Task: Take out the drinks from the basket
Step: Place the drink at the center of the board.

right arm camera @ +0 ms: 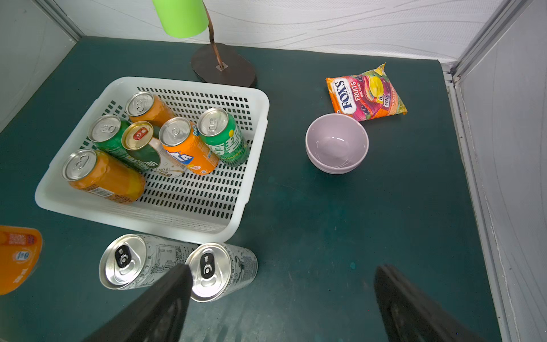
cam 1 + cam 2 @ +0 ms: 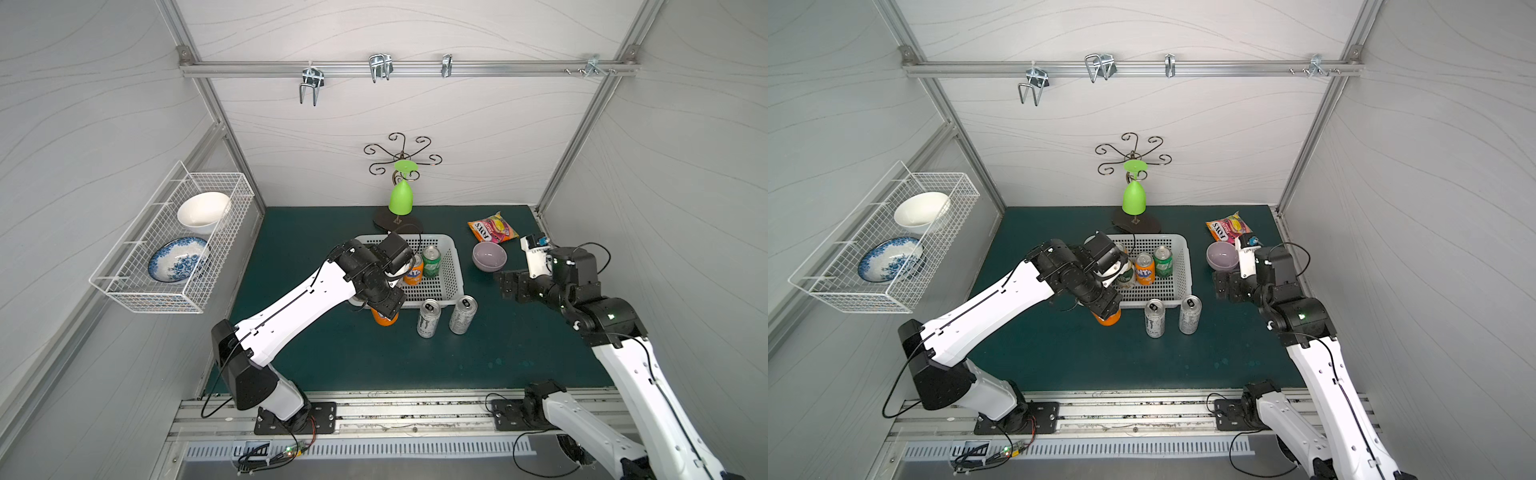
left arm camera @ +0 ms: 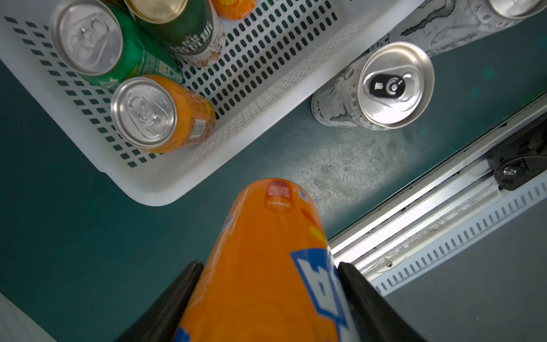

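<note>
Left gripper [image 3: 268, 299] is clamped on an orange Fanta can [image 3: 266, 257], fingers [image 3: 174, 299] pressed on both sides, the can outside the basket [image 3: 165, 189], by its front left corner over the green tabletop [image 1: 325, 213]. Whether the can touches the tabletop cannot be told. Right gripper [image 1: 281, 299] stands with jaws wide and holds nothing, above the tabletop right of the basket.

Two slim silver cans [image 1: 139, 262] [image 1: 220, 271] stand upright on the tabletop, just beside the basket's front wall. In the basket six cans are left: three orange [image 1: 103, 176] [image 1: 186, 148] [image 1: 149, 108], two green [image 1: 223, 137] [image 1: 111, 136], one gold-topped [image 1: 142, 145]. A lilac bowl [image 1: 337, 145] and a sweets packet [image 1: 365, 94] lie toward the tabletop's back right corner.
</note>
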Robot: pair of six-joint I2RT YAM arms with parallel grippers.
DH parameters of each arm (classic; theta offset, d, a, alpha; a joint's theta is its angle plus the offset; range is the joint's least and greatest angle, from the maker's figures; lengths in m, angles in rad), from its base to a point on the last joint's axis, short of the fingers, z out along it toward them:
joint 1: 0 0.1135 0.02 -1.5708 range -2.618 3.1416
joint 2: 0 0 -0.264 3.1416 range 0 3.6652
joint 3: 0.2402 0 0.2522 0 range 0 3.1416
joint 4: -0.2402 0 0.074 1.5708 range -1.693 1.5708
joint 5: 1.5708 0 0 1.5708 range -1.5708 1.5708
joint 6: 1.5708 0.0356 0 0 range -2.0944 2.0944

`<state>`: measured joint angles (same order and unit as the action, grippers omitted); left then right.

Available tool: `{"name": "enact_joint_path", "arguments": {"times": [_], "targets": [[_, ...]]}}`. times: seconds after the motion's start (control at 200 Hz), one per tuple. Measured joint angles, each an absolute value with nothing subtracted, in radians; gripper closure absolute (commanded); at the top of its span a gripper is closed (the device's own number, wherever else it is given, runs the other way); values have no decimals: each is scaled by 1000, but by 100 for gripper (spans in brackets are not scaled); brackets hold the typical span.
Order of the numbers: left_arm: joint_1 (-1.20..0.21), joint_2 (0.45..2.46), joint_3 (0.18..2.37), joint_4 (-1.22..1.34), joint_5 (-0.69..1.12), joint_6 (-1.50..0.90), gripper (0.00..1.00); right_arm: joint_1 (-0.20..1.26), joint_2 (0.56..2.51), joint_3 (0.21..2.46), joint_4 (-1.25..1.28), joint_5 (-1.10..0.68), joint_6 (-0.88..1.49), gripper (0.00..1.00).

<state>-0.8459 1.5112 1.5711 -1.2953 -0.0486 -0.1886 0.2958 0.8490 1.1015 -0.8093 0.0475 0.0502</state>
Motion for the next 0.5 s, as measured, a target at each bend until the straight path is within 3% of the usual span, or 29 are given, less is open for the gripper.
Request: {"name": "enact_joint_path", "arguments": {"times": [0.5], "targets": [[-915, 1477, 1345, -1106, -60, -313, 47, 296, 855, 1102, -809, 52, 51, 1]]}}
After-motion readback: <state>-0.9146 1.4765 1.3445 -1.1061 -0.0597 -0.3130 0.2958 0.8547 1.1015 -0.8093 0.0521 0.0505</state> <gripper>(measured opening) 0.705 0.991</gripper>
